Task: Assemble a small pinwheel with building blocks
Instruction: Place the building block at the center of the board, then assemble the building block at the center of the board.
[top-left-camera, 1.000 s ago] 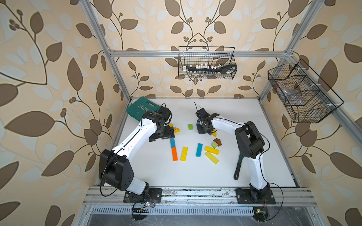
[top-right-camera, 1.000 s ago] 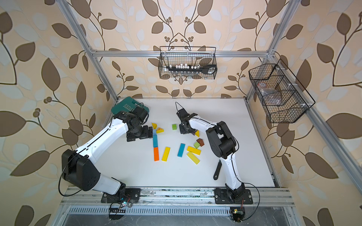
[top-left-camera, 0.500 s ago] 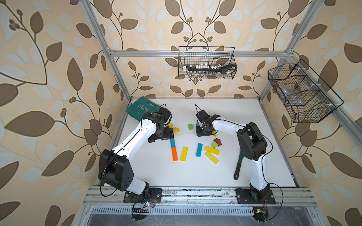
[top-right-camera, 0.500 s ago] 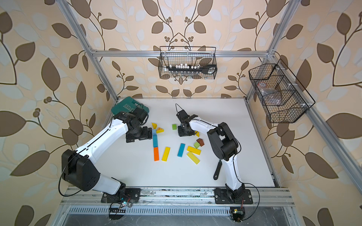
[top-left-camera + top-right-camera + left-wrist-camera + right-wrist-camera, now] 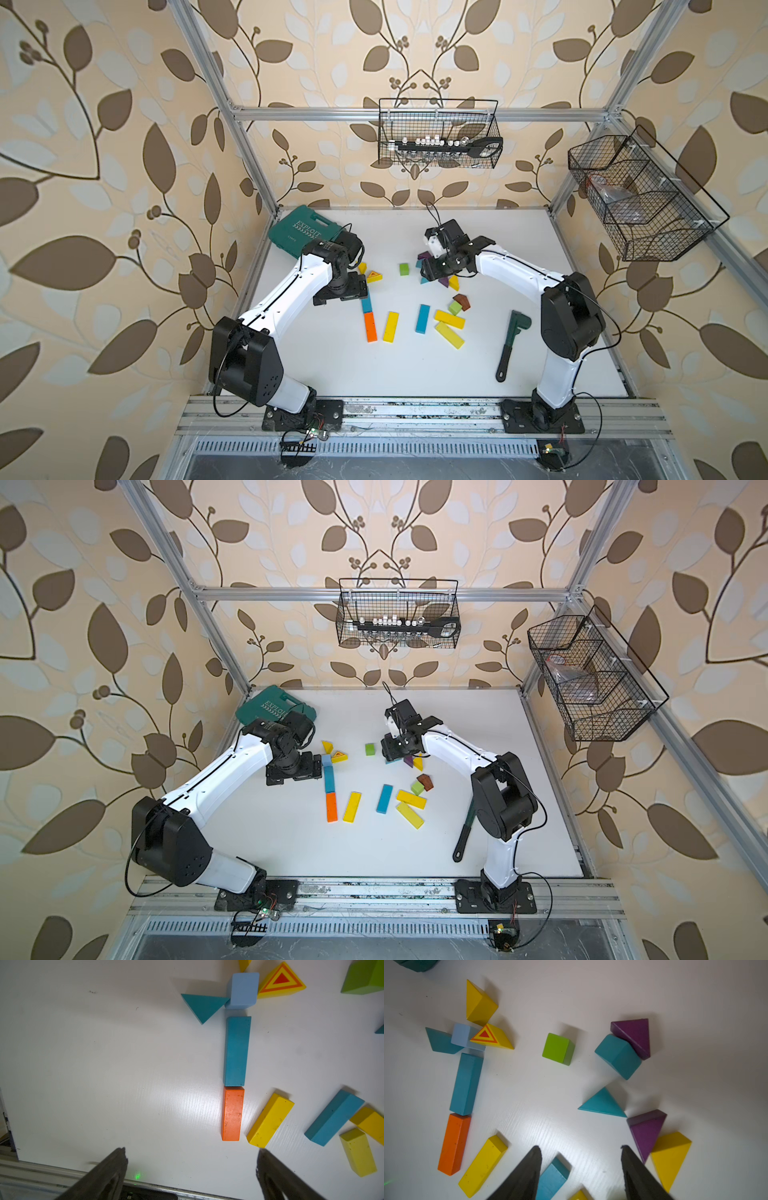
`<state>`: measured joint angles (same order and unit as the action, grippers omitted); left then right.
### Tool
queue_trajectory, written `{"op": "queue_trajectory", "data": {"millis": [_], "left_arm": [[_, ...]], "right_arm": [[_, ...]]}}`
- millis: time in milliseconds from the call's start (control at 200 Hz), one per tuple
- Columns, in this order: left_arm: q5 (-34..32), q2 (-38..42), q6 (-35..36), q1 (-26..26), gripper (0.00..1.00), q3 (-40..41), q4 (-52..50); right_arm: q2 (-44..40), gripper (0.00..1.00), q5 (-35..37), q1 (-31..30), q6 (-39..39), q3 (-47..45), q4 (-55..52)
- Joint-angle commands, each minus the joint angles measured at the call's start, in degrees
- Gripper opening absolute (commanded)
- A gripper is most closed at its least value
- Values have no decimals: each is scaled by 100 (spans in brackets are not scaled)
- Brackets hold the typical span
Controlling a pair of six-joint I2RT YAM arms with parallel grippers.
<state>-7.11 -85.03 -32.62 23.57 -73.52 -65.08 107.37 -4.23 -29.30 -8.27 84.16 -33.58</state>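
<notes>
My building blocks (image 5: 422, 318) lie scattered mid-way across the white counter (image 5: 332, 365), a pale blue cube (image 5: 242, 990) with wedges touching it toward 9 o'clock. Left jaws gape empty; right jaws stand apart, empty, near a purple wedge (image 5: 644, 1132). Teal case (image 5: 299, 230) at 10 o'clock, wrench (image 5: 510, 347) at 4, wire basket (image 5: 390, 137) at 12, leaf wallpaper (image 5: 124, 166) around.

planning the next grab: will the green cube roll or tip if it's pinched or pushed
Probably rigid: the green cube looks solid, with crisp edges. Unlikely to roll or tip, since it is squat and sits flat on the table. Standing alone on that smooth surface, it would likely just slide if pushed.
</notes>
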Motion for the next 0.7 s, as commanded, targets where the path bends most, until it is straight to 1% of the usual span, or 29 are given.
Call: {"op": "queue_trajectory", "data": {"millis": [0,75,150,275,360,565,695], "left_arm": [[-80,191,98,-55,99,-40,-111],[-80,183,107,-55,99,-18,-119],[-95,183,125,-62,99,20,-110],[-106,124,123,-68,99,37,-132],[-115,100,125,-64,99,35,-145],[-132,69,157,-72,99,47,-128],[-152,53,170,-80,99,72,-137]], "right_arm": [[447,64,278,46,775,182,-475],[636,64,188,60,625,324,-523],[744,66,19,54,439,381,-466],[930,74,151,9,290,473,-355],[1037,74,164,-18,208,539,-348],[1329,76,500,-204,-56,759,-386],[1617,76,1044,-332,-334,1056,-662]]}}
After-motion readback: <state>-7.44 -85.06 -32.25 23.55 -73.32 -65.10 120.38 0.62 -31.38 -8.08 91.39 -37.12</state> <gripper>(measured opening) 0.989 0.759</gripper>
